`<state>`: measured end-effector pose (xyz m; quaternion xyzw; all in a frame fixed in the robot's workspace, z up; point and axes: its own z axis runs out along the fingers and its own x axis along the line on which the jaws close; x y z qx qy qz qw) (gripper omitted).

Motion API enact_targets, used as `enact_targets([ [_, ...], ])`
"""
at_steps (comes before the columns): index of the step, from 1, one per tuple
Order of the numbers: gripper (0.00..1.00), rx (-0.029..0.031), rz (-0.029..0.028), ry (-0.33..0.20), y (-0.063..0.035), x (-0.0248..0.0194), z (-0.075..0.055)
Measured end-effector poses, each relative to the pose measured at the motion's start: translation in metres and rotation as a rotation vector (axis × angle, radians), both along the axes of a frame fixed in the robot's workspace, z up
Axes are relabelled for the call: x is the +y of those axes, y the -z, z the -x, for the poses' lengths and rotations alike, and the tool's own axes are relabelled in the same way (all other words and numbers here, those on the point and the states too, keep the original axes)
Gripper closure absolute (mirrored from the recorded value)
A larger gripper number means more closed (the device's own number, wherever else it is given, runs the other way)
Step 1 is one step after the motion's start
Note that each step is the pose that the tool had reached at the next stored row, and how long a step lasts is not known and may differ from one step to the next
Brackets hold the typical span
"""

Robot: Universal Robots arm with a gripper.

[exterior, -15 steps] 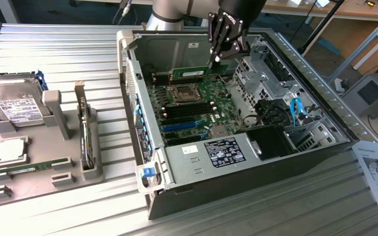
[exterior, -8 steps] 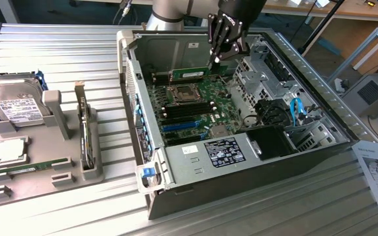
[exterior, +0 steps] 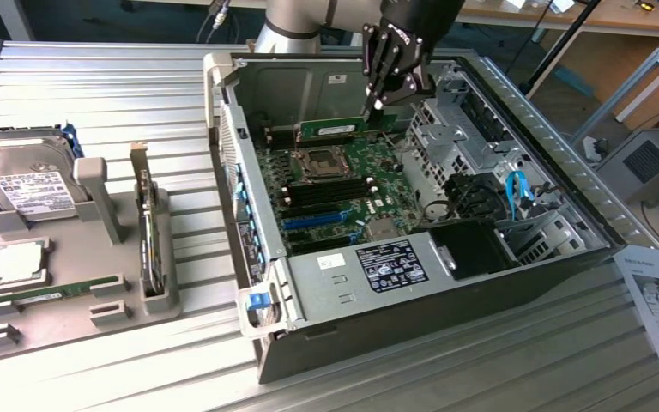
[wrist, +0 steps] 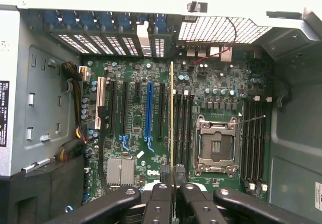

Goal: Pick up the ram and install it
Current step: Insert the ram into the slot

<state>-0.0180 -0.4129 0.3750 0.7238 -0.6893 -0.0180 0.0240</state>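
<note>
On the slatted metal tabletop (exterior: 135, 86) lies an open computer case (exterior: 341, 296), its motherboard (exterior: 341, 189) facing up. Towards the exterior view's left, a grey tray (exterior: 66, 318) carries a hard drive (exterior: 27, 176). Inside the case the pincer (exterior: 377, 105) is closed narrowly on the ram (exterior: 332, 129), gripping its upper edge. The wrist view shows the ram (wrist: 172, 113) edge-on over the memory slots, just beside the empty processor socket (wrist: 215, 146).

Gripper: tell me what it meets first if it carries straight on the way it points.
The gripper, jaws shut on the ram, points down at the motherboard. The ram's edge would likely meet the black memory slots beside the processor socket first; which slot is unclear.
</note>
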Motion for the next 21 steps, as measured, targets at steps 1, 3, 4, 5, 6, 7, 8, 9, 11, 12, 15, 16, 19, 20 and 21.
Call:
enact_targets([
  [1, 0.88, 0.0000, 0.0000, 0.002, 0.0000, 0.0000, 0.0000],
  [3, 0.88, 0.0000, -0.0001, 0.005, 0.0000, 0.0000, -0.0001],
  [4, 0.88, 0.0000, 0.0000, 0.006, 0.0000, 0.0000, -0.0001],
  [5, 0.88, 0.0000, 0.0000, 0.006, 0.0000, 0.0000, 0.0000],
  [6, 0.88, 0.0000, 0.0000, 0.007, 0.0000, 0.0000, -0.0001],
  [7, 0.88, 0.0000, 0.0000, 0.008, 0.0000, 0.0000, 0.0000],
  [8, 0.88, 0.0000, 0.0000, 0.008, 0.0000, 0.0000, 0.0000],
  [9, 0.88, 0.0000, 0.0000, 0.010, 0.0000, 0.0000, -0.0001],
  [11, 0.88, 0.0000, 0.0000, 0.016, 0.0000, 0.0000, -0.0003],
  [12, 0.88, 0.0000, 0.0000, 0.018, 0.0000, 0.0000, -0.0005],
  [15, 0.88, 0.0000, 0.0000, 0.028, 0.0001, 0.0000, -0.0010],
  [16, 0.88, 0.0000, 0.0000, 0.034, 0.0001, 0.0000, -0.0014],
  [19, 0.88, 0.0000, -0.0001, 0.043, 0.0001, 0.0000, -0.0018],
  [20, 0.88, 0.0000, 0.0000, 0.044, 0.0001, 0.0000, -0.0018],
  [21, 0.88, 0.0000, 0.0000, 0.047, 0.0001, 0.0000, -0.0018],
])
